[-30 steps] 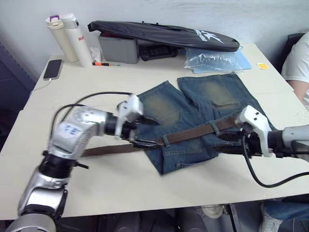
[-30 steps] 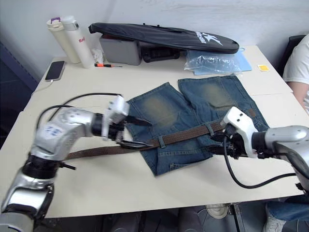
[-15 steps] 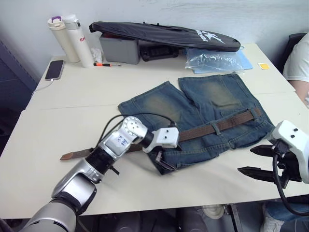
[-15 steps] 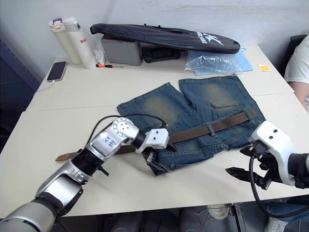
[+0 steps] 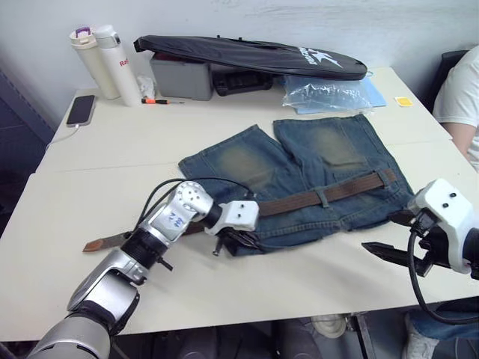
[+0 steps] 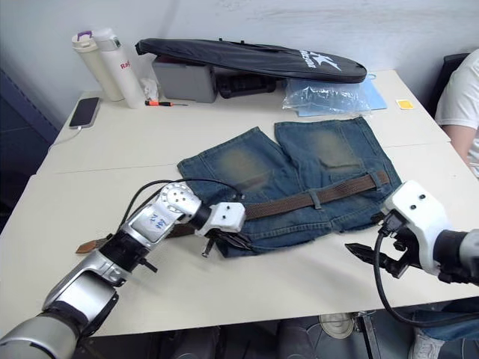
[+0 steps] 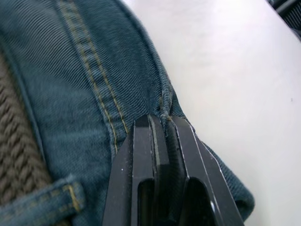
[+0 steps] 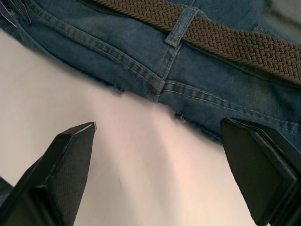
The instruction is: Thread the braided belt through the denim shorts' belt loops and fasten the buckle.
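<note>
1. Right wrist view has the right gripper (image 8: 157,176) with its two black fingers (image 8: 61,174) spread wide and holding nothing, hovering over bare table (image 8: 141,188) just off the hem of the denim shorts (image 8: 141,61)
2. Left wrist view shows the left gripper (image 7: 162,125) with its fingers pressed together on the edge of the denim shorts, at a yellow-stitched seam by the near corner
3. The braided belt (image 5: 322,196) lies across the shorts along the waistband, passing under one of the belt loops (image 5: 322,197); its free end (image 5: 105,241) trails out on the table past the left arm, away from the shorts
4. I cannot make out the buckle
5. Farther back sit a phone (image 5: 81,109), two bottles (image 5: 108,60), a grey box (image 5: 182,76), a long black bag (image 5: 254,54) and a clear plastic bag (image 5: 329,93)
6. A person's white sleeve (image 5: 458,82) shows at the table's right edge
</note>
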You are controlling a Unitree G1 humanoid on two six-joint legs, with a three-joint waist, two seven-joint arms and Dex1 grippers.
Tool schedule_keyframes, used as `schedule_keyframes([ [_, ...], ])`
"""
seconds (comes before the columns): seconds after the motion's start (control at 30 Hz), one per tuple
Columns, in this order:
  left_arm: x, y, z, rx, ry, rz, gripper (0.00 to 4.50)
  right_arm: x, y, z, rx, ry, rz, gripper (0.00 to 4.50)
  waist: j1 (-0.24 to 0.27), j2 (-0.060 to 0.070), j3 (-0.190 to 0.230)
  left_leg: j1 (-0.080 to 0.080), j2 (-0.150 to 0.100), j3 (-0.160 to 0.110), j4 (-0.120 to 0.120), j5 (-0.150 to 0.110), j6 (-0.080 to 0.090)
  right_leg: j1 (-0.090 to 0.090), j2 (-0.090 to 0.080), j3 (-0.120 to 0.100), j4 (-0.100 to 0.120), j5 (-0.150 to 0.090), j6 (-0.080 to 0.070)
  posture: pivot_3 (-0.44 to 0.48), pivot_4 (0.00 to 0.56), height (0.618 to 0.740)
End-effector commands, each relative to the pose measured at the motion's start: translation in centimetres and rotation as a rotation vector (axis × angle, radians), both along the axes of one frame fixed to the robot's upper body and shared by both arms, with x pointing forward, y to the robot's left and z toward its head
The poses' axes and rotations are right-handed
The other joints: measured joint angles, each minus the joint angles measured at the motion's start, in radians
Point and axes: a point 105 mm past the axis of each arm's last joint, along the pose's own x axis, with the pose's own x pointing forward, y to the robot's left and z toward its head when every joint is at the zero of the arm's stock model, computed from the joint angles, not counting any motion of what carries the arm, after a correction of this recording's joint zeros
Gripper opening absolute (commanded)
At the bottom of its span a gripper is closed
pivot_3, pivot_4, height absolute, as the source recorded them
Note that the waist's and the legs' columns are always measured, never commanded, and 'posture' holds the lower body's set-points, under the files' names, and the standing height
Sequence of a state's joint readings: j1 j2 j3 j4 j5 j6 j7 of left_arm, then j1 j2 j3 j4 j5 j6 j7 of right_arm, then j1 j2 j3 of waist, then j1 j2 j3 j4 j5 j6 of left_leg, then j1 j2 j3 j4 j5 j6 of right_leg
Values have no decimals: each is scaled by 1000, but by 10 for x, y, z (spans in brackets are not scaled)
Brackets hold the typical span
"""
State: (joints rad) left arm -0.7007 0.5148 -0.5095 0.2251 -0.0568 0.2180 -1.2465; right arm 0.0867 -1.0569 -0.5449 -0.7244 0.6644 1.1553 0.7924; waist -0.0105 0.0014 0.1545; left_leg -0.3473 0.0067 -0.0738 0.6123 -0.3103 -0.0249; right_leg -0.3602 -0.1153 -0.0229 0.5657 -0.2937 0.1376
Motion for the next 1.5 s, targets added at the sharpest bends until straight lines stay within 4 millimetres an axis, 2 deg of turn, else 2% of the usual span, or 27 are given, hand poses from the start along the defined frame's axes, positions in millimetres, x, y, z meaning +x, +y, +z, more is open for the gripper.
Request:
schedule_keyframes([
  [0.03, 2, 43, -8, 63, 33, 131, 52, 8, 8, -2, 10, -30, 35, 4500, -21, 6, -2, -2, -5, -13, 0, 2, 1, 4, -5, -12, 1, -3, 2, 0, 150, 740],
  [0.07, 1, 49, -7, 61, 36, 150, 52, 11, 9, -3, 13, -30, 38, 4500, -19, 7, -3, -2, -11, -26, 0, 6, 0, 5, -11, -24, 3, -6, 3, 0, 150, 740],
  [0.13, -2, 60, -6, 60, 44, 181, 52, 15, 12, -4, 15, -25, 55, 4500, -4, 7, -1, -1, -10, -26, 0, 12, -13, -1, -10, -23, 10, -6, 2, 0, 150, 740],
  [0.3, -9, 82, -3, 67, 47, 228, 52, 26, 17, -5, 13, -14, 107, 4500, 2, 10, -1, -1, -10, -25, 0, 10, -13, -1, -9, -23, 10, -7, 0, 0, 150, 740],
  [0.57, -20, 96, -2, 44, 70, 279, 52, 29, 39, -5, 46, 39, 252, 4500, 8, 12, -1, -2, -9, -24, -1, 9, -14, -2, -9, -22, 8, -7, -1, 0, 150, 740],
  [0.8, -26, 108, 1, 28, 65, 325, 52, 39, 55, 0, 65, 2, 361, 4500, 5, 13, 0, -3, -9, -23, -1, 9, -14, -3, -10, -22, 9, -7, -1, 0, 150, 740],
  [0.83, -25, 109, 1, 25, 61, 332, 52, 39, 55, -1, 65, 7, 366, 4500, -1, 14, 1, -7, -11, -27, -3, 9, -14, 2, -12, -27, 8, -7, 0, 0, 150, 740],
  [0.9, -25, 111, 3, 14, 57, 342, 52, 43, 55, -2, 77, 18, 351, 4500, -17, 14, 4, -8, -25, -51, -6, 16, -3, 17, -30, -58, 8, -13, 7, 0, 150, 740],
  [0.93, -25, 111, 5, 5, 59, 352, 52, 44, 56, -2, 78, 21, 353, 4500, -15, 14, 4, -2, -27, -52, -7, 19, -5, 16, -33, -61, 9, -16, 10, 0, 150, 740],
  [0.97, -26, 112, 6, -1, 60, 356, 52, 44, 57, -3, 76, 25, 362, 4500, -12, 14, 5, -4, -26, -49, -7, 22, -20, 12, -32, -56, 11, -15, 9, 0, 150, 740],
  [1.0, -27, 114, 8, -7, 62, 363, 52, 45, 57, -3, 72, 27, 366, 4500, -9, 13, 5, -6, -26, -49, -7, 25, -26, 10, -32, -55, 11, -15, 9, 0, 150, 740],
  [1.13, -30, 122, 14, -20, 56, 395, 52, 50, 56, -3, 61, 27, 367, 4500, -1, 12, 6, -7, -26, -43, -8, 26, -29, 6, -32, -50, 11, -14, 10, 0, 150, 740],
  [1.2, -26, 130, 24, -74, 65, 458, 52, 53, 55, -1, 53, 24, 368, 4500, 0, 12, 6, -7, -26, -39, -10, 26, -29, 4, -32, -46, 12, -13, 10, 0, 150, 740],
  [1.33, -33, 150, 38, -78, 120, 495, 1585, 56, 51, 4, 44, 14, 372, 4500, 5, 10, 7, -6, -25, -37, -11, 25, -29, 0, -31, -42, 14, -13, 10, 0, 150, 740],
  [1.4, -35, 154, 44, -90, 131, 500, 2441, 56, 49, 6, 43, 15, 374, 4500, 9, 10, 7, -6, -25, -36, -12, 25, -29, 0, -31, -41, 13, -13, 10, 0, 150, 740],
  [1.5, -39, 151, 75, -250, 217, 514, 3844, 58, 38, 11, 51, 8, 345, 4500, 17, 10, 7, -6, -25, -35, -13, 25, -28, 0, -31, -40, 11, -13, 10, 0, 150, 740],
])
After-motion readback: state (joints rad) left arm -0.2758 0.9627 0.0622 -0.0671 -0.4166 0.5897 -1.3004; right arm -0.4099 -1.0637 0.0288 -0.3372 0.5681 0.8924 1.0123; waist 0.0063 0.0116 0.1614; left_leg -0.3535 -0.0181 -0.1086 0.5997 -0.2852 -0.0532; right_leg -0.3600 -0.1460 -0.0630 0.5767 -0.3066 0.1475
